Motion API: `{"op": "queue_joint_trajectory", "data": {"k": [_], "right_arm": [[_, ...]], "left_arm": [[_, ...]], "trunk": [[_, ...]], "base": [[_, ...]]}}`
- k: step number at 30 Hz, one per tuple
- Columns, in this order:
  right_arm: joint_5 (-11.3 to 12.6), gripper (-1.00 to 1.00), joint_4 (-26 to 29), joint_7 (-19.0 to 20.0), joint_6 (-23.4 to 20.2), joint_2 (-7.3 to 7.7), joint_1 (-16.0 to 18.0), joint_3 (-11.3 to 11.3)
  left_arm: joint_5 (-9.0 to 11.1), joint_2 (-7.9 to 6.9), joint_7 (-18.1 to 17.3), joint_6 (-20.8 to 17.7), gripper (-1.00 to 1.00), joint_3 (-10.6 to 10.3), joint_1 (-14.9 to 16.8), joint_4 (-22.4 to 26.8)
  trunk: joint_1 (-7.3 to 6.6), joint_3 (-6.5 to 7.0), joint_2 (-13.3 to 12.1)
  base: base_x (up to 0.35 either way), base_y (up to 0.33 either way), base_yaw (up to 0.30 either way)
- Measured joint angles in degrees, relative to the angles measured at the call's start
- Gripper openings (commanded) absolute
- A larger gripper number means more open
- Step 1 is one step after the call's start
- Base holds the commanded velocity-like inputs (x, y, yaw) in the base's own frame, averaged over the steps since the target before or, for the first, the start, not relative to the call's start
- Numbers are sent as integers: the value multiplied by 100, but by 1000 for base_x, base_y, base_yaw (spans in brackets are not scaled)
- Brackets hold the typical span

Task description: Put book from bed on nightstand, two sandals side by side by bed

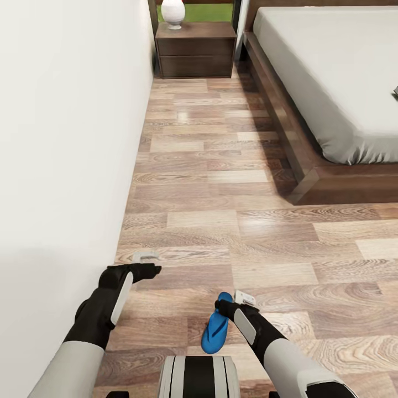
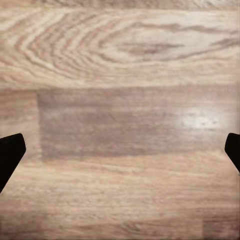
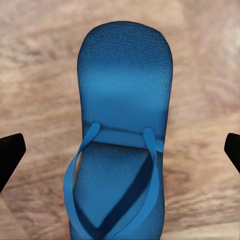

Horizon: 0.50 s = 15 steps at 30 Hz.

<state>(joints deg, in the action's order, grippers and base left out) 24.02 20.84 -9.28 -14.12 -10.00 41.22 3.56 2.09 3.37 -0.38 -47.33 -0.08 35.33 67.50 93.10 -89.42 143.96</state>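
Head view, bed (image 1: 309, 61): white mattress, far right of the plank floor (image 1: 221, 182).
Nightstand (image 1: 195, 50): far wall, beside the bed's head.
Sandal (image 1: 216, 330): blue, on the floor by the right gripper (image 1: 239, 303).
Right fingers (image 3: 10, 155): spread wide, straddling the sandal (image 3: 120, 145).
Left gripper (image 1: 148, 264): wide apart over bare planks.
Book (image 1: 395, 93): possibly the dark sliver at the mattress's right edge.

Light wood-plank floor (image 1: 221, 182) with glossy sheen and visible grain, blue sandal (image 3: 122, 145) of matt rubbery foam with finely textured sole, bed (image 1: 331, 83) with smooth white cloth mattress on dark wooden frame, dark wood nightstand (image 1: 194, 51), glossy white vase (image 1: 173, 12), plain matt white wall (image 1: 66, 138)
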Motion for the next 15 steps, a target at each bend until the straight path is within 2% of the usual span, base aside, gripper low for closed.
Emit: {"op": "queue_joint_trajectory", "data": {"k": [15], "right_arm": [[-3, 100, -67, 0, -2, 0, 0, -4]], "left_arm": [[32, -15, -18, -684, 100, -7, -3, 757]], "trunk": [[0, 0, 0]], "base": [[0, 0, 0]]}}
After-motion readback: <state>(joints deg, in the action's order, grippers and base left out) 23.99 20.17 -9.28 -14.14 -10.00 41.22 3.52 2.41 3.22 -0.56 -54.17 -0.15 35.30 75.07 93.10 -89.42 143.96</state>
